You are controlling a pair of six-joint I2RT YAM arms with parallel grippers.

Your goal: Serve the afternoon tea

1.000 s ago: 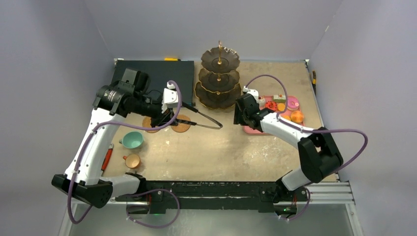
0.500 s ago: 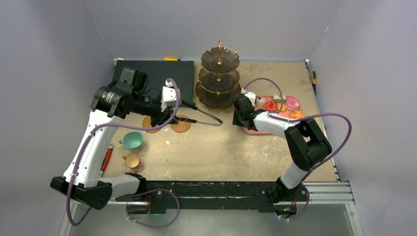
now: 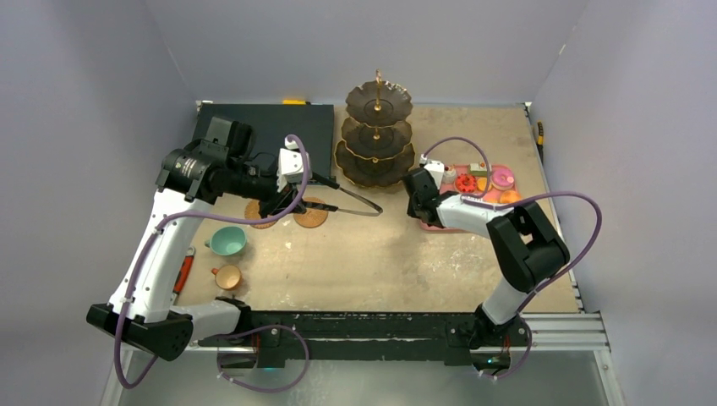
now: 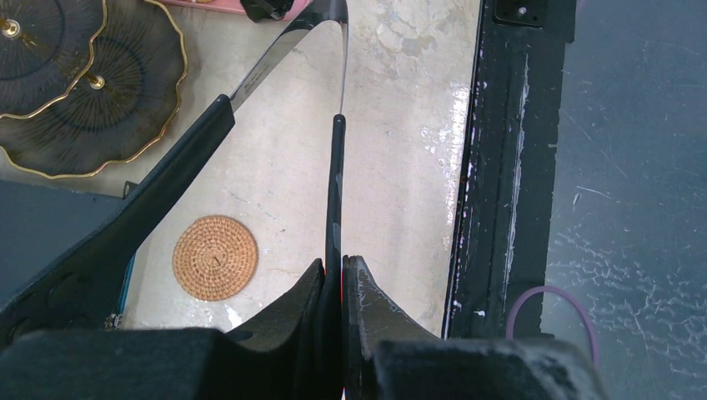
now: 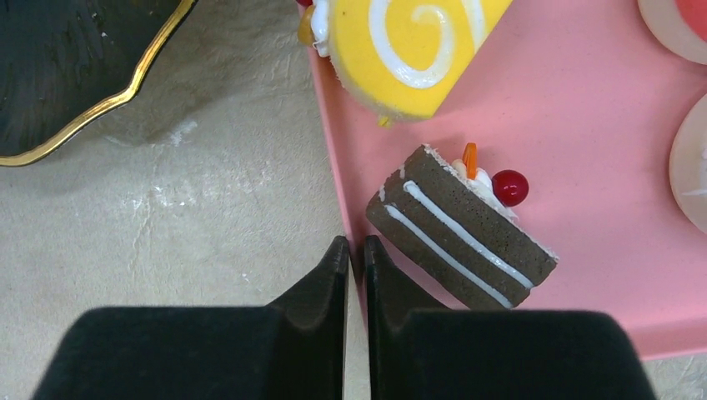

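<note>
Okay, right claw (image 5: 354, 258) is pinched nearly shut on the edge of the pink tray (image 5: 600, 125), with the chocolate slice (image 5: 458, 229) just right of its tips, the yellow roll cake (image 5: 408, 50) ahead and the three-tier stand (image 5: 75, 67) ahead-left. Left claw (image 4: 333, 283) is clamped on one arm of the black tongs (image 4: 338, 183), which reach out ahead of it toward the tray. Looks like a tray hold or drag: grip only the rim, slide flat and slow, don't nudge slice or stand.

Crowded right, open middle.
My right gripper (image 5: 356, 243) straddles the pink tray (image 5: 600, 108) rim, with the chocolate slice (image 5: 458, 229) just beside it and the stand (image 5: 75, 67) near on the left. Bare table (image 3: 380, 262) lies open between my arms, with the tongs (image 4: 179, 167) jutting in from the left.
</note>
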